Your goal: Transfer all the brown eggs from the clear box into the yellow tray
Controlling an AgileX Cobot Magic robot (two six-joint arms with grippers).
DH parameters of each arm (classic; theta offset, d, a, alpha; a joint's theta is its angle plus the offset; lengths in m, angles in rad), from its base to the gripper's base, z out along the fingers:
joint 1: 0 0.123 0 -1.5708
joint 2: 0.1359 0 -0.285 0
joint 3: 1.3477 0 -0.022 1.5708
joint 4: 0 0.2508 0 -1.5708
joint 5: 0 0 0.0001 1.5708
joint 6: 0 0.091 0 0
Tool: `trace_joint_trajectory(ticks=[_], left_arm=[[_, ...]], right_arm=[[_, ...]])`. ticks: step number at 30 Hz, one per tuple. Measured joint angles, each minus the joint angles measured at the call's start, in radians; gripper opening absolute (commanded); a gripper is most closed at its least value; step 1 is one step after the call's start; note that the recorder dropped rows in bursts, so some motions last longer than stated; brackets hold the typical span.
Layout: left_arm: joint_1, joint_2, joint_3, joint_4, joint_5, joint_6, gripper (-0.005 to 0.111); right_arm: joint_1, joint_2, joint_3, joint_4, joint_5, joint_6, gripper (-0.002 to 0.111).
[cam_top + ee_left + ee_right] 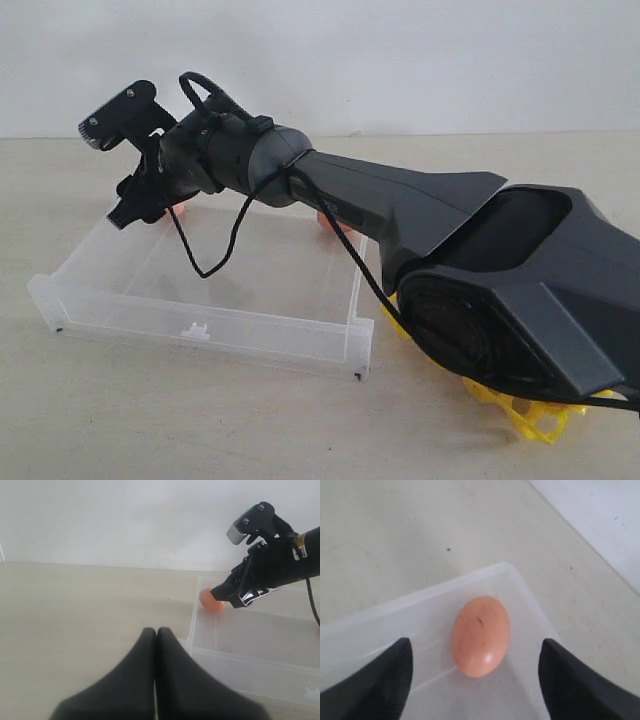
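Brown egg (480,636) – one smooth, oval, orange-brown shell with a small dark fleck – lies on the floor of the clear box, tucked into a corner where two low walls meet. The right gripper (475,652) hangs over it with its black fingers (380,680) spread wide to either side; neither touches the shell. In the left wrist view the same egg (211,601) peeks out just below the tip of this gripper (227,596).

The shallow, square, see-through plastic box (200,320) sits on the pale tabletop (150,420). Its front lip and small clip face the exterior camera, and the egg's corner is the far left one in that view. The right arm reaches across the box from the right, a black cable (215,255) drooping from it over the box floor. A sliver of orange (325,222) shows at the far wall beside the arm; whether it is another egg I cannot tell.

The bright yellow plastic lattice tray (535,415) lies to the right of the box, mostly hidden under the arm – its cups cannot be seen.

The left gripper (156,632) is outside the box above bare table, its two dark fingers pressed together with nothing between them.
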Motion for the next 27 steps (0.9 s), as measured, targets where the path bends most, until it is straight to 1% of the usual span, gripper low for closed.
trace_joint_trajectory(ticks=[1,4,14,18,27], left_arm=[[0.000,0.000,0.000,0.000,0.000,0.000,-0.004],[0.000,0.000,0.000,0.000,0.000,0.000,-0.004],[0.000,0.000,0.000,0.000,0.000,0.000,-0.004],[0.000,0.000,0.000,0.000,0.000,0.000,-0.004],[0.000,0.000,0.000,0.000,0.000,0.000,-0.004]], right_arm=[[0.000,0.000,0.000,0.000,-0.023,0.001,0.058],[0.000,0.000,0.000,0.000,-0.070,0.010,0.058],[0.000,0.043,0.000,0.000,-0.130,0.027,0.058],[0.000,0.058,0.000,-0.015,-0.154,0.029,0.064],[0.000,0.097,0.000,-0.072,-0.213,0.053,0.065]])
